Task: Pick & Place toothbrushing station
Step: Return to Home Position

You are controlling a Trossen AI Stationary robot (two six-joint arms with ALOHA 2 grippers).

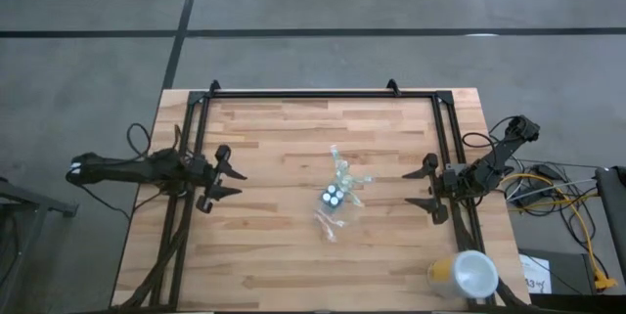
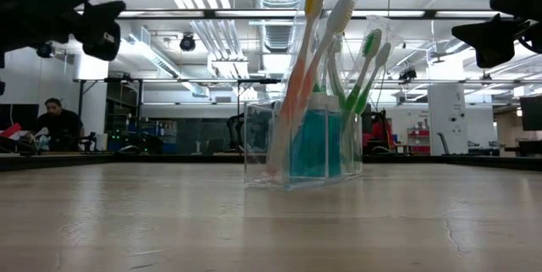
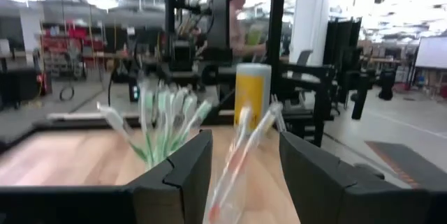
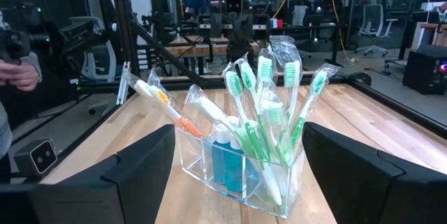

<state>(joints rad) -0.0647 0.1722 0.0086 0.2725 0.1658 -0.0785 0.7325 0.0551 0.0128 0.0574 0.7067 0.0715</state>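
The toothbrushing station stands upright on its base in the middle of the wooden table [image 1: 284, 255]. It is a small clear plastic holder [image 4: 244, 175] with several wrapped white-and-green toothbrushes [image 4: 269, 91] leaning out of its top. Two orange-and-white brushes slant out sideways. Inside stand small tubes with white round caps [image 1: 334, 197]. My left gripper [image 1: 239, 183] hovers open near the table's left side, pointing level at the station [image 3: 164, 123]. My right gripper [image 1: 407, 188] hovers open to the station's right, also pointing at it. Neither touches it.
A larger yellow cup with a white top [image 1: 465, 275] stands near the table's front right corner. A black frame [image 1: 313, 94] runs along the table's far edge and both sides. Bare wood lies around the station. A person [image 2: 55, 124] sits in the room beyond the table.
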